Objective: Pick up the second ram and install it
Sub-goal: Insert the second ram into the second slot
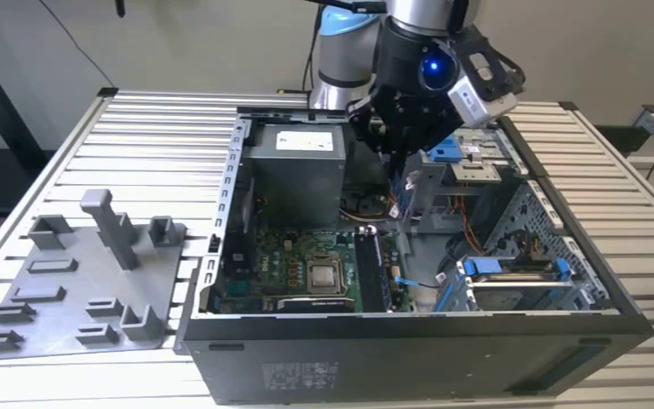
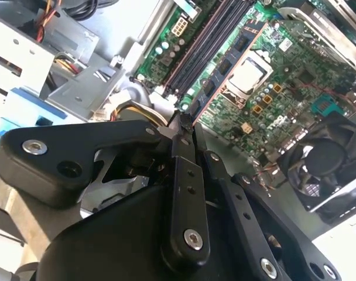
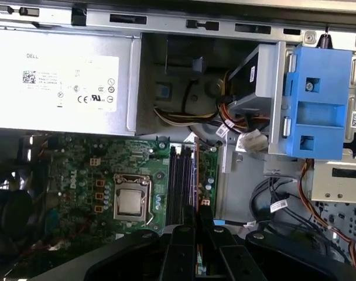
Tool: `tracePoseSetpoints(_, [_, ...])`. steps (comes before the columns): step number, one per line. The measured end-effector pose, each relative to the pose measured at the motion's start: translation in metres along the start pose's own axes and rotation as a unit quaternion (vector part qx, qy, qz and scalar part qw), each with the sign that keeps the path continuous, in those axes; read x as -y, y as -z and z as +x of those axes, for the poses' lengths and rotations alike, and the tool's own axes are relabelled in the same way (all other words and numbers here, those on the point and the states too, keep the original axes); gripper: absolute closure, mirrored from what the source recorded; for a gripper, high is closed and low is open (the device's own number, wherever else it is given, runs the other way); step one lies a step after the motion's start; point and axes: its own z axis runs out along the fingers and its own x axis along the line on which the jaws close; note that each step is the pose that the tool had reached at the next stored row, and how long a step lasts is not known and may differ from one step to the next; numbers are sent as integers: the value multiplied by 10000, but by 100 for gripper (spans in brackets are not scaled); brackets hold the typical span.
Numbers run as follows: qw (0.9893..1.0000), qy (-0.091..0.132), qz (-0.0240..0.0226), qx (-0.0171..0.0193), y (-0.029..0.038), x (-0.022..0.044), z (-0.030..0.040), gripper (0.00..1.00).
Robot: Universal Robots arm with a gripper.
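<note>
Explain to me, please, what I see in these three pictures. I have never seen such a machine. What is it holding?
The machine is a robot arm with a grasping tool at its end. The exterior view is taken by a camera off the arm and shows a slatted table. On the table lie an open computer case and, on the exterior view's left, a grey plastic tray with posts. The two wrist views come from cameras riding on the arm. They look into the case at the green motherboard. The tool is shut on a thin memory stick, the second ram, and holds it over the dark memory slots.
</note>
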Motion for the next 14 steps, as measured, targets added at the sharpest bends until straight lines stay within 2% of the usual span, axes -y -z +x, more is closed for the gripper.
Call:
tracePoseSetpoints(4, [9999,-132,4,2,-28,0,0,86])
tracePoseSetpoints(14, [9997,-224,5,4,-88,2,2,86])
